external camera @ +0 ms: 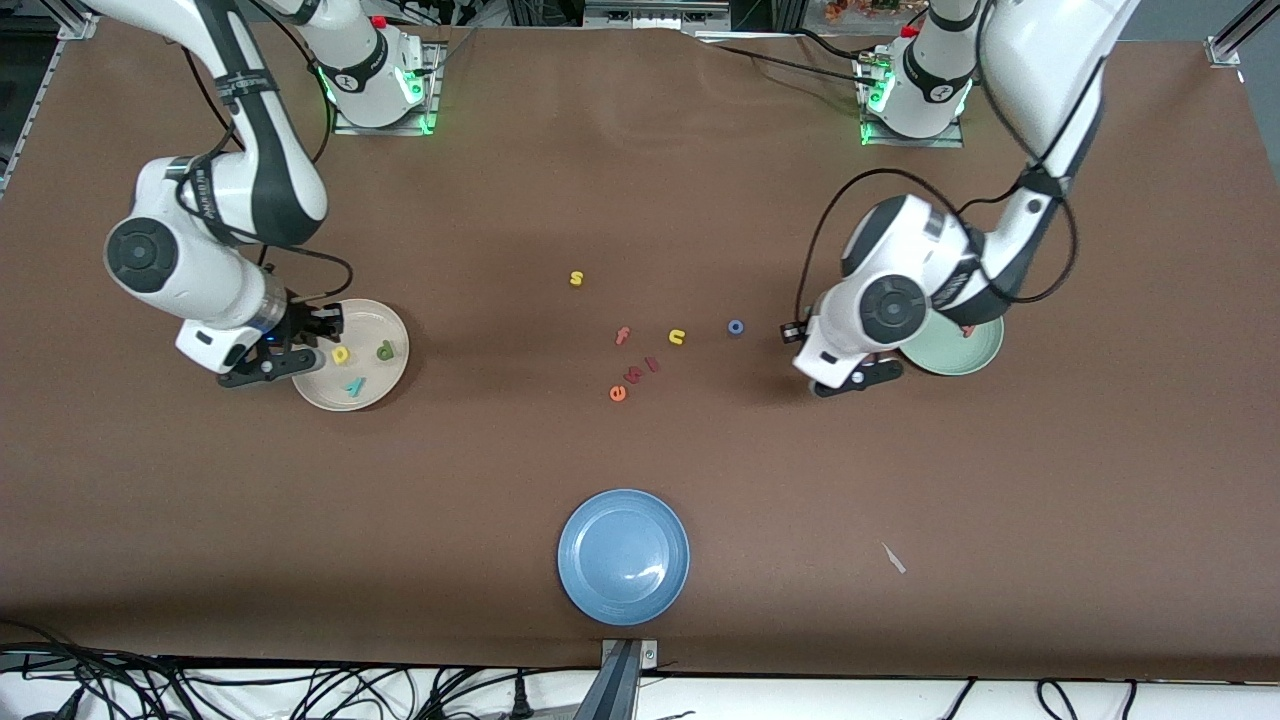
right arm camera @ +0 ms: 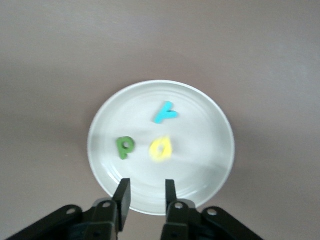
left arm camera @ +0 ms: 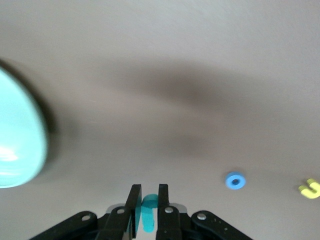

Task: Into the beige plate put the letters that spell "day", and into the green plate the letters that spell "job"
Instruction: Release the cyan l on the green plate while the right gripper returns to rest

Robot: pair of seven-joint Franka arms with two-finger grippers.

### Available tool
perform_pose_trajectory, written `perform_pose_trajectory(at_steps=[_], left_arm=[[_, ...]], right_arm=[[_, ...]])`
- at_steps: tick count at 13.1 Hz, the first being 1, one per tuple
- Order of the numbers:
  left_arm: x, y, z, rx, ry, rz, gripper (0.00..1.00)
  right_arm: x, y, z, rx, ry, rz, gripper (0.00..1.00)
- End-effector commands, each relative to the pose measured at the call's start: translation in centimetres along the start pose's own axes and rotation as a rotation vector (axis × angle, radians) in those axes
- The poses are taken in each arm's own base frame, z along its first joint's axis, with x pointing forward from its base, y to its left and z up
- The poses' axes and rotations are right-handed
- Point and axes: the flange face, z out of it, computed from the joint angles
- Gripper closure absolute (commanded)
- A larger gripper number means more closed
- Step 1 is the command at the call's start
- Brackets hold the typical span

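Note:
The beige plate [external camera: 375,318] [right arm camera: 200,150] lies toward the right arm's end of the table. It holds the green d [external camera: 385,350] [right arm camera: 124,147], the yellow a [external camera: 341,353] [right arm camera: 161,149] and the teal y [external camera: 354,386] [right arm camera: 165,112]. My right gripper [external camera: 318,325] [right arm camera: 146,196] hangs open and empty over the plate's rim. My left gripper [left arm camera: 149,192] is shut on the teal j [left arm camera: 149,212], above bare table beside the green plate [external camera: 965,355] [left arm camera: 15,145]. The arm partly covers this plate. A pink bit [external camera: 968,330] shows in it. The blue o [external camera: 735,327] [left arm camera: 235,180] lies on the table.
Loose letters lie mid-table: a yellow s [external camera: 576,278], a pink f [external camera: 622,335], a yellow u [external camera: 677,337] [left arm camera: 310,188], an orange e [external camera: 618,393] and two small reddish letters [external camera: 640,369]. A blue plate [external camera: 623,555] sits nearest the front camera.

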Motion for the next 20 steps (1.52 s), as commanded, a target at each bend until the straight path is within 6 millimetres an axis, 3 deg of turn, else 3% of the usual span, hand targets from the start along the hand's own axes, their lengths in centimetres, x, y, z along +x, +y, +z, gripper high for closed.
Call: perform_pose_trajectory(at_steps=[1, 3, 4, 6, 8, 11, 12, 14, 16, 17, 20], left_arm=[[0.4, -4.7, -2.3, 0.006, -0.056, 0.085, 1.0], [2.6, -10.8, -2.9, 0.001, -0.116, 0.187, 1.0], [3.9, -13.9, -2.7, -0.013, -0.125, 0.217, 1.0], [6.3, -18.5, -0.5, 0.006, -0.146, 0.287, 1.0], [7.8, -20.7, 2.8, 0.031, -0.169, 0.322, 1.0], [8.1, -22.4, 7.7, 0.045, -0.133, 0.339, 1.0], [8.1, -22.4, 8.3, 0.043, -0.137, 0.339, 0.86], [8.0, -22.4, 8.0, 0.046, -0.138, 0.336, 0.0], [7.6, -22.0, 6.1, 0.055, -0.141, 0.333, 0.0], [7.2, -20.9, 4.2, 0.062, -0.13, 0.334, 0.0], [4.2, -15.0, 0.1, -0.018, -0.116, 0.246, 0.0]], right_arm=[[-0.2, -0.6, -2.2, 0.002, -0.003, 0.017, 0.0], [1.0, -0.5, -6.2, 0.004, -0.009, 0.058, 0.0], [1.5, -0.4, -9.1, 0.005, -0.011, 0.09, 0.0], [1.8, -0.4, -14.0, 0.004, -0.008, 0.123, 0.0], [0.3, -0.5, -19.1, 0.002, 0.036, 0.123, 0.0], [-1.5, -0.7, -24.8, 0.009, 0.006, 0.122, 0.0], [-1.9, -0.9, -26.1, 0.012, -0.003, 0.12, 0.0], [-2.2, -0.8, -27.4, -0.001, 0.003, 0.119, 0.0], [-2.3, -0.8, -27.6, -0.001, -0.003, 0.119, 0.0], [-2.2, -0.8, -27.5, -0.001, -0.004, 0.119, 0.0], [-2.7, 0.0, -27.5, 0.008, 0.003, 0.137, 0.0]])
